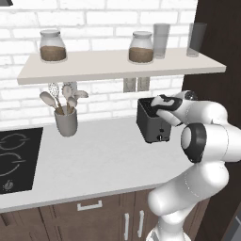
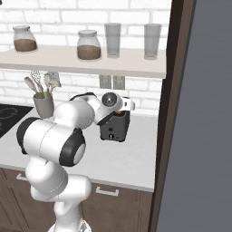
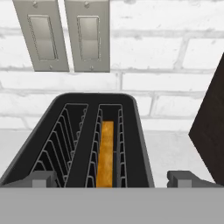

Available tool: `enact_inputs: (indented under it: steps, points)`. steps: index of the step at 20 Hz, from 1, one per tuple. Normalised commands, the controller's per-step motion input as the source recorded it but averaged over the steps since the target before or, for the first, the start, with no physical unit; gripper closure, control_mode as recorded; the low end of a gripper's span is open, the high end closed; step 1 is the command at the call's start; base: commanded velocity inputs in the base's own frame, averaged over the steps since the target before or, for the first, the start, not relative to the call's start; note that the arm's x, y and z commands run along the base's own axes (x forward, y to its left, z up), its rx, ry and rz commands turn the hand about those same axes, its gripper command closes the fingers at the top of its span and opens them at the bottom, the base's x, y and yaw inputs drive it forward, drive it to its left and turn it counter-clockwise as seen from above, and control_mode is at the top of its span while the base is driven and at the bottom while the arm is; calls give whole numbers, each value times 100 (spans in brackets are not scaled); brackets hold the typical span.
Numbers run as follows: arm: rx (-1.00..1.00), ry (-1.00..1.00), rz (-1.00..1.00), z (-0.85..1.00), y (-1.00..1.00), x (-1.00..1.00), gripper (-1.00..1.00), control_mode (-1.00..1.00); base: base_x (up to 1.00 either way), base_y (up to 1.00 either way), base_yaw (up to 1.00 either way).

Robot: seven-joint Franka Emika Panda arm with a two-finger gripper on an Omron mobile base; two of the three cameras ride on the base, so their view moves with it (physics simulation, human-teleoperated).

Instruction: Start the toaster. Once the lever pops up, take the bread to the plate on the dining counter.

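The dark toaster (image 1: pixel 151 126) (image 2: pixel 116 126) stands on the pale worktop against the brick wall, by a tall dark panel. Its small controls (image 1: pixel 161 137), the lever among them, sit low on the narrow front face. In the hand view I look down into the toaster (image 3: pixel 74 144) and its two slots. The bread (image 3: pixel 105 153) stands sunk in the right slot, showing an orange-brown edge. My gripper (image 3: pixel 113 179) (image 1: pixel 160 106) hovers just above the toaster's top, open, fingers straddling its right slot with nothing between them. The plate and the dining counter are out of view.
A grey utensil holder (image 1: pixel 66 121) and a black cooktop (image 1: pixel 16 160) lie to the left. A shelf (image 1: pixel 117 66) with jars and glasses hangs overhead. Two wall switches (image 3: pixel 61 37) sit behind the toaster. The tall dark panel (image 3: pixel 212 131) stands close on the right.
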Motion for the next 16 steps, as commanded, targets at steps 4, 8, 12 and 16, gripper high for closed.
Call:
enact_inputs:
  steps: [4, 8, 12, 16]
  points:
    - [0, 0, 0, -6, 0, 0, -100, -100, 0, 0, 0]
    - [0, 0, 0, -8, 0, 0, -100, -100, 0, 0, 0]
    - [0, 1, 0, -6, 0, 0, -100, -100, 0, 0, 0]
    - [0, 3, 0, 0, 1, 0, -100, -100, 0, 0, 0]
